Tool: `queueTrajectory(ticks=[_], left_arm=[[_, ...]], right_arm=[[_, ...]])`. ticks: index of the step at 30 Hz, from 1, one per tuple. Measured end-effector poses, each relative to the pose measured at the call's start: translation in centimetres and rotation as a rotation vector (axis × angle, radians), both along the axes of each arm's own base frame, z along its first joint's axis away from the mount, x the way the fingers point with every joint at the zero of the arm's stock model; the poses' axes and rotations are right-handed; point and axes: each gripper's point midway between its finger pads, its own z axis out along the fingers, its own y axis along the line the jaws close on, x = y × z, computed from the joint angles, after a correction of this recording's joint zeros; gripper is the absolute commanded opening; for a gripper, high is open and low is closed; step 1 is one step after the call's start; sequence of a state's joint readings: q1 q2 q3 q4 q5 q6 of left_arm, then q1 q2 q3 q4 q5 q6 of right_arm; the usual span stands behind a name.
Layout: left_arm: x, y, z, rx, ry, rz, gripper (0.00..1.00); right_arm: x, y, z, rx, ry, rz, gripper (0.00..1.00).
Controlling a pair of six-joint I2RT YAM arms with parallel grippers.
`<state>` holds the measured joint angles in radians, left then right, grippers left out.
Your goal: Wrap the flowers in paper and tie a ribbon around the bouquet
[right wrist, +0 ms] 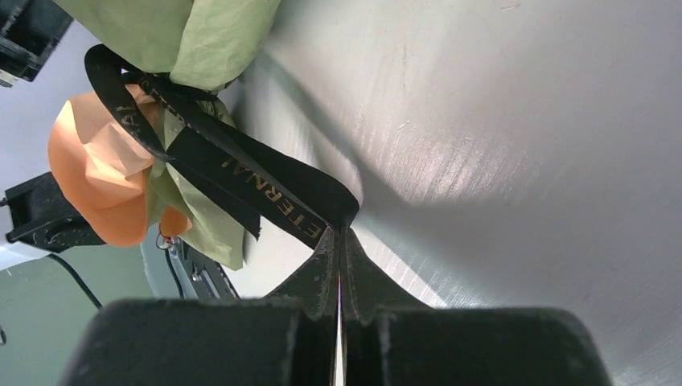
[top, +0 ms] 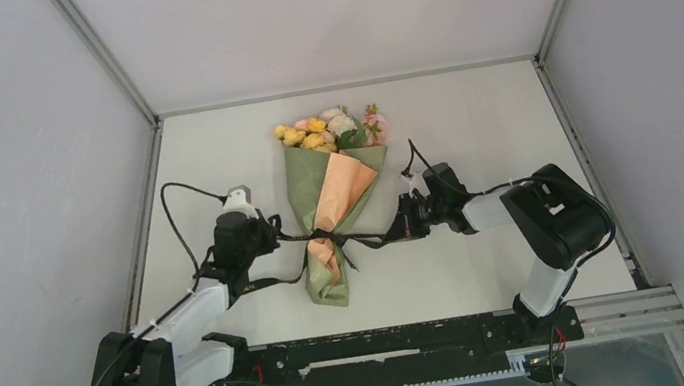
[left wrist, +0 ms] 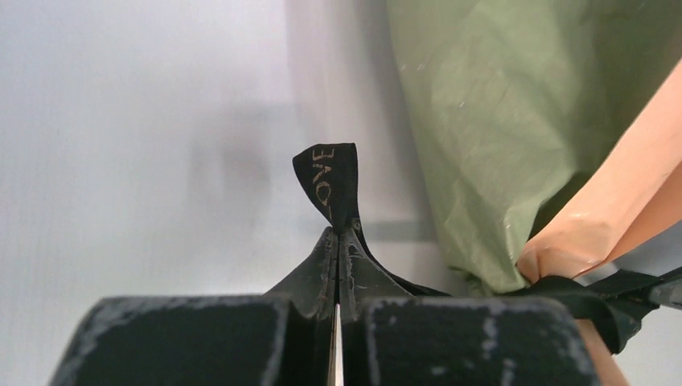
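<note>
left gripper (left wrist: 338, 235) pinching one ribbon (left wrist: 328, 178) end | right gripper (right wrist: 341, 233) pinching the other, likely tensioned outward to tighten the knot (top: 321, 233) | bouquet (top: 331, 200) lies mid-table between them, ribbon round its paper (left wrist: 474, 145) waist | open table (top: 471, 134) outward on both sides, side walls (top: 16, 198) well apart from each arm

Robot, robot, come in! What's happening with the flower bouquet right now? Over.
Left gripper shut on one ribbon end, right gripper shut on the other. Ribbon wrapped round bouquet, lying on table. Nothing in the way.
</note>
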<state>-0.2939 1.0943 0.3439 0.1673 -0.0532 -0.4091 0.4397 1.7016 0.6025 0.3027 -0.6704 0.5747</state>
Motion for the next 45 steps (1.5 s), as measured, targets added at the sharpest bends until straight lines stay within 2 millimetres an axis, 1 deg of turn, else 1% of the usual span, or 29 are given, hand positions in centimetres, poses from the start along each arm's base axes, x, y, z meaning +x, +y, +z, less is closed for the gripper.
queueTrajectory(ticks=[4, 7, 10, 11, 13, 14, 17, 19, 21, 23, 24, 25, 28, 29, 31, 33, 35, 37, 39, 45], left_arm=[[1.1, -0.3, 1.3, 0.006, -0.072, -0.024, 0.00], [1.5, -0.7, 1.6, 0.008, -0.098, -0.048, 0.00], [1.7, -1.6, 1.8, 0.016, -0.122, -0.086, 0.00], [1.7, -2.0, 2.0, 0.015, -0.131, -0.099, 0.00], [1.7, -2.5, 2.3, 0.010, -0.145, -0.116, 0.00], [1.7, -2.7, 2.4, 0.008, -0.150, -0.121, 0.00], [1.4, -2.9, 2.4, 0.004, -0.157, -0.127, 0.00], [0.9, -2.9, 2.0, 0.004, -0.151, -0.132, 0.00], [0.3, -3.0, 1.6, 0.007, -0.142, -0.142, 0.00], [-0.1, -3.2, 1.2, 0.010, -0.133, -0.151, 0.00], [-0.3, -3.2, 1.0, 0.011, -0.129, -0.153, 0.00], [-0.4, -3.2, 0.8, 0.013, -0.124, -0.154, 0.00], [-0.5, -3.1, 0.8, 0.014, -0.123, -0.154, 0.00], [-0.5, -3.2, 0.8, 0.014, -0.124, -0.155, 0.00], [-0.5, -3.2, 0.8, 0.015, -0.124, -0.157, 0.00], [-0.6, -3.4, 0.8, 0.018, -0.124, -0.159, 0.00], [-0.7, -3.4, 0.7, 0.021, -0.123, -0.161, 0.00], [-0.7, -3.5, 0.7, 0.023, -0.123, -0.161, 0.00], [-0.7, -3.5, 0.7, 0.023, -0.124, -0.161, 0.00], [-0.7, -3.5, 0.5, 0.025, -0.118, -0.162, 0.00]], right_arm=[[0.0, 0.0, 0.0, 0.001, 0.003, 0.002, 0.00], [0.0, 0.0, 0.0, 0.004, 0.005, 0.001, 0.00], [0.2, 0.4, 0.1, 0.007, 0.005, 0.007, 0.00], [0.4, 0.6, 0.3, 0.008, 0.000, 0.012, 0.06], [1.1, 1.3, 1.1, 0.015, -0.028, 0.019, 0.27], [1.6, 1.6, 1.6, 0.017, -0.045, 0.019, 0.34], [3.2, 2.2, 2.6, -0.009, -0.107, 0.012, 0.45], [3.3, 1.9, 2.8, -0.056, -0.132, -0.002, 0.51], [2.6, 1.1, 3.2, -0.134, -0.164, -0.021, 0.53], [1.7, 0.7, 4.4, -0.191, -0.227, -0.022, 0.54], [1.1, 0.9, 5.1, -0.207, -0.264, -0.013, 0.53], [0.1, 1.5, 6.2, -0.209, -0.311, 0.009, 0.52], [-2.7, 3.7, 7.7, -0.157, -0.398, 0.101, 0.46], [-3.8, 4.6, 7.7, -0.133, -0.405, 0.145, 0.45], [-4.6, 5.7, 6.7, -0.111, -0.387, 0.205, 0.46], [-4.4, 6.3, 4.9, -0.114, -0.345, 0.233, 0.47], [-4.2, 6.5, 3.2, -0.119, -0.306, 0.250, 0.47], [-4.1, 6.5, 2.1, -0.115, -0.276, 0.261, 0.47], [-3.9, 6.8, 1.9, -0.089, -0.267, 0.269, 0.47], [-2.6, 8.3, 2.2, 0.011, -0.280, 0.280, 0.47]])
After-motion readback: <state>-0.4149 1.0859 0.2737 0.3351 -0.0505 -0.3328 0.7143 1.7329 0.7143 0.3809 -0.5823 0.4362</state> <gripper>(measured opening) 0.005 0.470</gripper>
